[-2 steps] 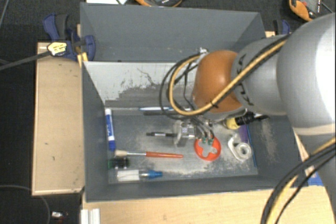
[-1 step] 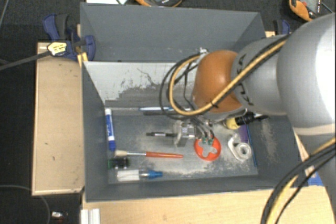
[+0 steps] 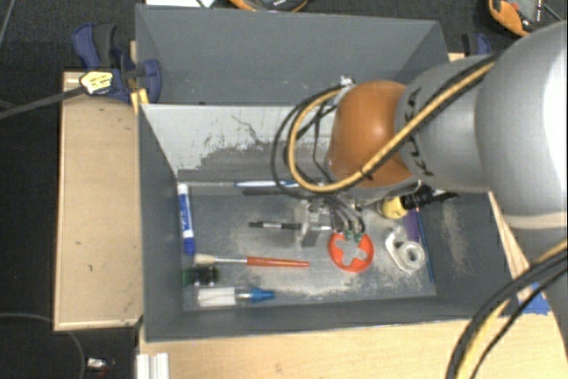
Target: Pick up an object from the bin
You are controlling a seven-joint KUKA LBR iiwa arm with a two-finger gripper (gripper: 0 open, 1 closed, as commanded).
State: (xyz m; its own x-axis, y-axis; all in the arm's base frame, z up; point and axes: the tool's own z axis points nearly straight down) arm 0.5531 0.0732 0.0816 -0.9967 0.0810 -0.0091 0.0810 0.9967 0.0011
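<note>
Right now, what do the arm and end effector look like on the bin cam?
The arm is thick, rounded and silver-grey. A domed orange cover caps the wrist, with black cables looping beside it; a yellow-and-black braided cable runs along the arm. The end effector is small, bare grey metal.

Even overhead light falls on the grey bin (image 3: pixel 293 58), leaving a pale sheen on its scuffed far wall, soft highlights on the arm (image 3: pixel 524 129) and orange cover (image 3: pixel 364 129) over the bin, and dim shadow on its floor beneath.
</note>
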